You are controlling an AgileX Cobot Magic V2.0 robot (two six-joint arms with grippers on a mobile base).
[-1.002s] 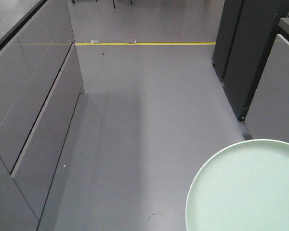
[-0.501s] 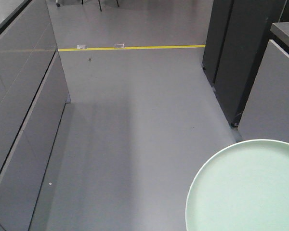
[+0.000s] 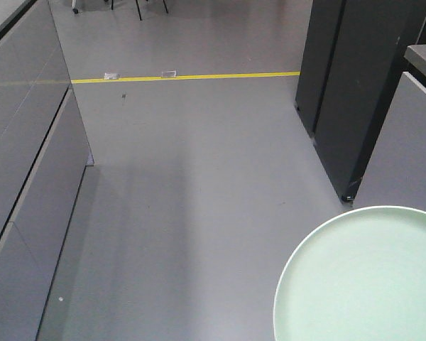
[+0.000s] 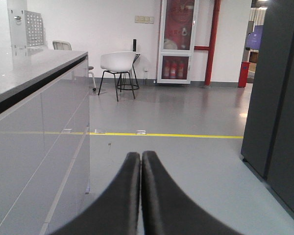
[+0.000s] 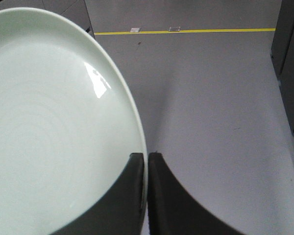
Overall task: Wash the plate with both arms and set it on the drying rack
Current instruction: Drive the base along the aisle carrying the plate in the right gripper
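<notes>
The plate [image 5: 49,127] is round, so it has no long axis. It sits steeply tilted above the grey floor [image 3: 199,199]. It spreads ahead and to the left of the right gripper [image 5: 147,155], whose fingers pinch its near rim. The left gripper [image 4: 140,154] is closed tight on nothing and points toward a yellow line [image 4: 186,135], with a counter [image 4: 24,68] on its left.

Floor [image 3: 199,213]: smooth, grey, faintly glossy, crossed far ahead by a yellow line [image 3: 199,75].
Left side: long grey counter [image 4: 34,66] over glossy drawer fronts.
Right side: tall dark cabinet [image 3: 348,92].
Far wall [image 4: 98,24]: white, with a white chair [image 4: 118,61], a red fire cabinet [image 4: 179,41] and a red pipe [image 4: 214,34] before it.
</notes>
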